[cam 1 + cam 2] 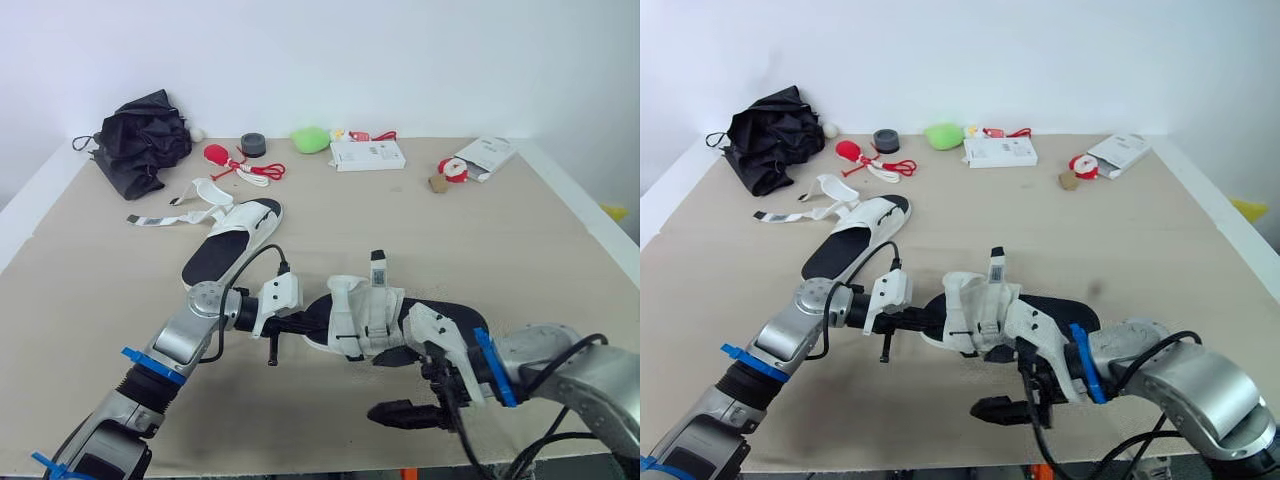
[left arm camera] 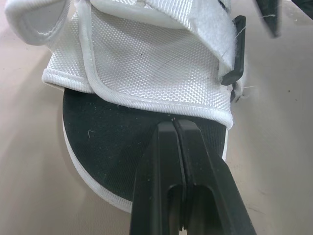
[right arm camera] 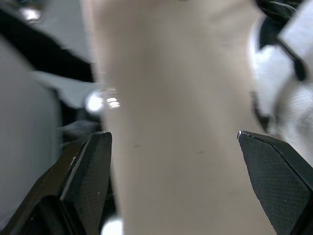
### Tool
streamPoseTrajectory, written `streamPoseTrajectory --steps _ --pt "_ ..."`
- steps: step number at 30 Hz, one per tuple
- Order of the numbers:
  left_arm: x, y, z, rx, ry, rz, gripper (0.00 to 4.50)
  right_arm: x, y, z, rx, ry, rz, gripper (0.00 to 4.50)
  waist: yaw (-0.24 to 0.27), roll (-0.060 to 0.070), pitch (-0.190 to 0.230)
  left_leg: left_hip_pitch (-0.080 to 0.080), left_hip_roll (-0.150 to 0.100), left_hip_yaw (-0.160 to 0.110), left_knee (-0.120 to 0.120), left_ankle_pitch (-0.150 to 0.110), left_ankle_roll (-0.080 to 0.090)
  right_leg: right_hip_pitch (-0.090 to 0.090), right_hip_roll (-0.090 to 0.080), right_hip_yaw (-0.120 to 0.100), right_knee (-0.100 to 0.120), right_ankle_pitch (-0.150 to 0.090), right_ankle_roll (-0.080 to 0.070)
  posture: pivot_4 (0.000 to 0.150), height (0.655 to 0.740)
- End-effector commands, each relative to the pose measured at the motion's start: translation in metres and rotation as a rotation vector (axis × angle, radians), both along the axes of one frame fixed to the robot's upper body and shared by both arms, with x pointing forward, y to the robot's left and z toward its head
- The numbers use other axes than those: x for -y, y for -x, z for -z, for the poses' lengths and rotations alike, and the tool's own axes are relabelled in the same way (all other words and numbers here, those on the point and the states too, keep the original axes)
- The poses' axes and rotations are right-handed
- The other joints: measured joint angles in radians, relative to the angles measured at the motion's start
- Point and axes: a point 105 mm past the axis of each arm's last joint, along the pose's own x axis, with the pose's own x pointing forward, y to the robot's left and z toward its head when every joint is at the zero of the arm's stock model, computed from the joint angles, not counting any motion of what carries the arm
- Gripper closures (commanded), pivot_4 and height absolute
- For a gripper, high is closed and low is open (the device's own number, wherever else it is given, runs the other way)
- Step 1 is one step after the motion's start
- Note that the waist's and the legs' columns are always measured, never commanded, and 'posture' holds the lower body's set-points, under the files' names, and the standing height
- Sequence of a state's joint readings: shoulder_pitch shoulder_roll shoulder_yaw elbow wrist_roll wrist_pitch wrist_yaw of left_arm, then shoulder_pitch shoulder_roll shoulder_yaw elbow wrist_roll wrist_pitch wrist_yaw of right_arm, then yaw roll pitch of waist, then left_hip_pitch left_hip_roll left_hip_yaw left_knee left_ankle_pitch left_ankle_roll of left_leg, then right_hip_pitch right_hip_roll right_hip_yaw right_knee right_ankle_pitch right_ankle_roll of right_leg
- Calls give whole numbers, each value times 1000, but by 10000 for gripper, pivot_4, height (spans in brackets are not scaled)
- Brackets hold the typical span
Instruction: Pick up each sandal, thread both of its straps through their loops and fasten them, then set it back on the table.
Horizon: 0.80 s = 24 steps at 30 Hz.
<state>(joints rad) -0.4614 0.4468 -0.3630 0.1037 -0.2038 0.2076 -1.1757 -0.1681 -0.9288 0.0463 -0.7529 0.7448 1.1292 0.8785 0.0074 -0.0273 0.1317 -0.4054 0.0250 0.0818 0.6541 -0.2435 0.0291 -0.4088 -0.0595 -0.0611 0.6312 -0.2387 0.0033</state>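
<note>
Sandal, near one of two: lies on the table between both arms.

Left tool: fingers pressed together, tips at the hem of the white mesh upper, over the black footbed at the sandal's rounded end. Nothing can be seen between them, and whether they nip the hem cannot be told.

Right tool: fingers spread wide and empty, low over the table just beside the sandal's strapped middle.

Handling (judged): light. The sole looks springy yet firm enough to lift by its rim. The webbing is soft and floppy and is likely to fold away from a loose pinch. The black plastic loop is rigid and small. Best hold: one tool on the sole rim at an end, the other on a strap tip close to its end, so the tip stays straight for threading.

Appearance: black footbed, white rim, white woven straps bunched over the middle. One strap end stands upright, unfastened.

Second sandal: well apart, farther up the table on the left. Same make, with its straps splayed open on the table.

Beyond, along the far edge: a black bundle of fabric, a tape roll and a white box.
</note>
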Motion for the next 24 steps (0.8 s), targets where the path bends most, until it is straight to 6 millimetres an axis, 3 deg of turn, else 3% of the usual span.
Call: streamPoseTrajectory --steps 1,8,16,24 --pt "-18 5 41 -134 -139 -61 45000 1 -12 0 65 3 116 1063 0 0 0 0 0 0 0 0 0 0 0 0 0 0 0 1500 7400" --pt "-18 2 39 -130 -147 -46 45000 -6 -13 -1 88 -19 157 1063 0 0 0 0 0 0 0 0 0 0 1 0 0 0 0 1500 7400" --pt "-18 1 38 -124 -151 -42 45000 -30 -12 6 74 -56 136 1063 0 -1 0 0 1 0 0 2 2 0 2 -1 0 1 1 1500 7400" --pt "-22 3 38 -128 -159 -43 45000 -27 -18 8 61 -55 167 1063 -1 -1 0 0 1 0 0 1 2 0 2 -1 0 1 1 1500 7400"
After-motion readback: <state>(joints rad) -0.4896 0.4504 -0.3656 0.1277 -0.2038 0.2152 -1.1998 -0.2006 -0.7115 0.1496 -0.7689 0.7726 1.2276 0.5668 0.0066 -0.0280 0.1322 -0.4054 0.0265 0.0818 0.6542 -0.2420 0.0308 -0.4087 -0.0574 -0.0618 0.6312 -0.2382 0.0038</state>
